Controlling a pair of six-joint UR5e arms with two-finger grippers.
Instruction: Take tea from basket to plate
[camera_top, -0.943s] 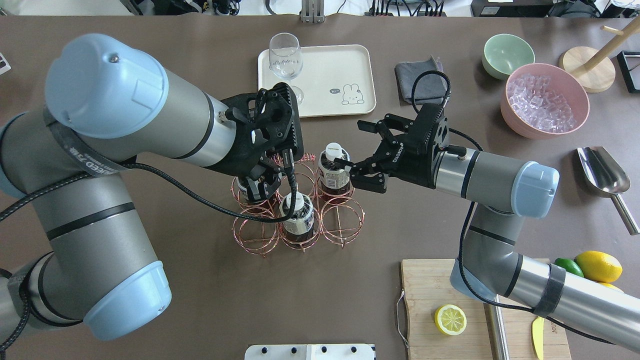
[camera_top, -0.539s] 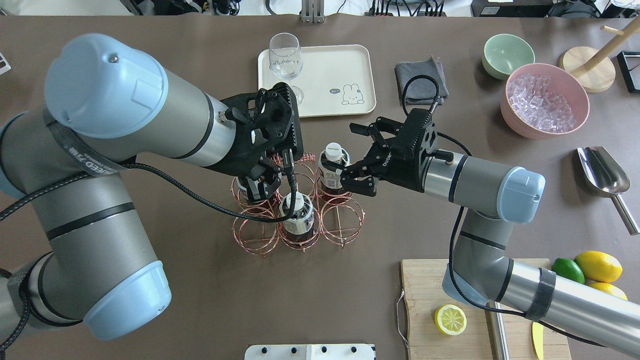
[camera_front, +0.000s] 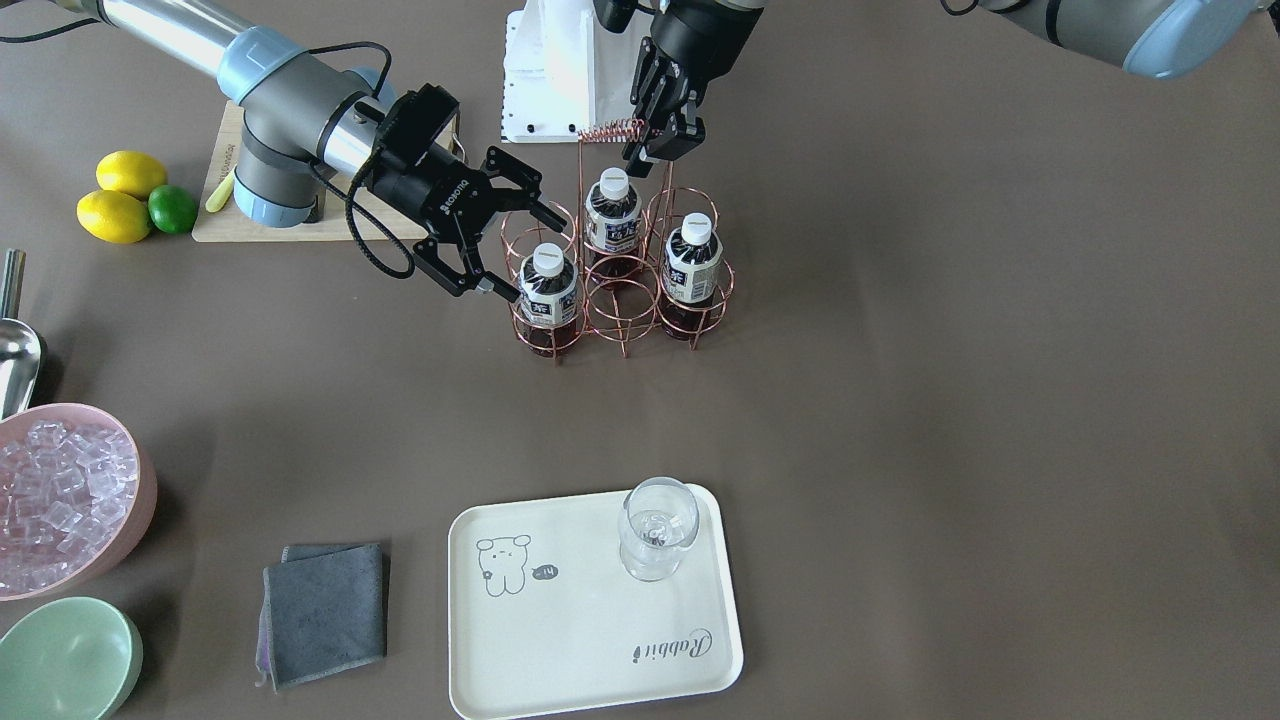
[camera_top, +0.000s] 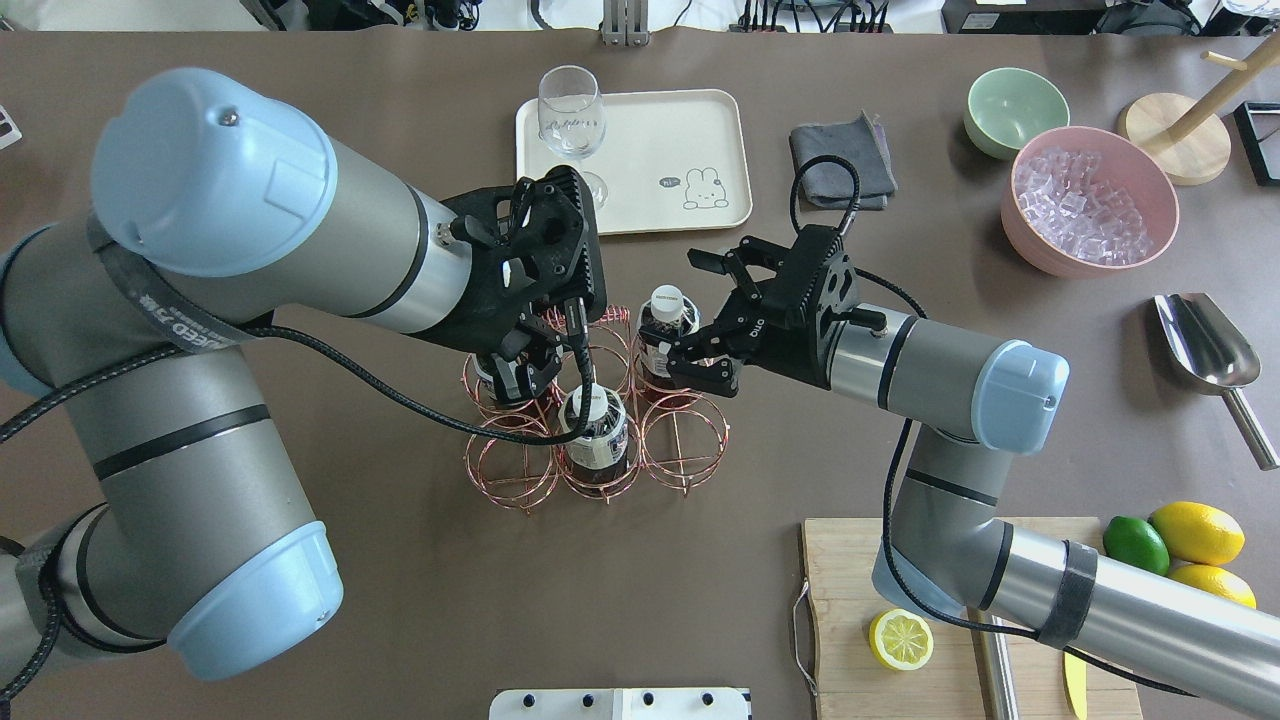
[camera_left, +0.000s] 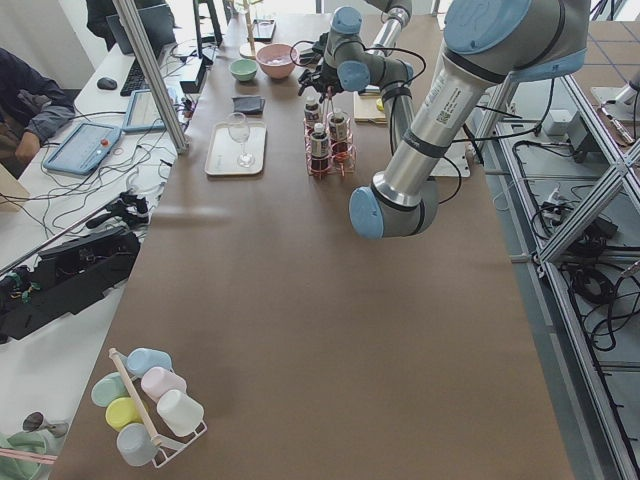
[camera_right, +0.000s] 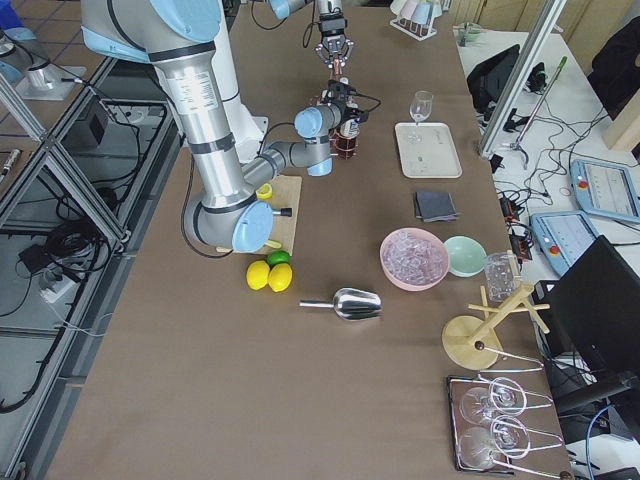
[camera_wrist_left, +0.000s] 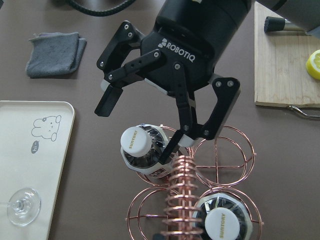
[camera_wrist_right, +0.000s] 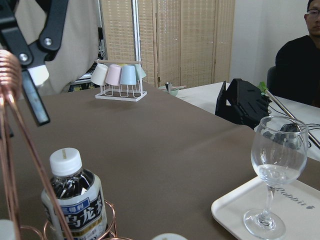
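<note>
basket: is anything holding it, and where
The left gripper holds the basket by its coiled handle; the right gripper is open, holding nothing.

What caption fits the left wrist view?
Open right gripper against a tea standing in the basket; plate with glass at left.

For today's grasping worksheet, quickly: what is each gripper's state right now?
Left gripper: shut on the basket handle.
Right gripper: open, fingers either side of a tea bottle.
</note>
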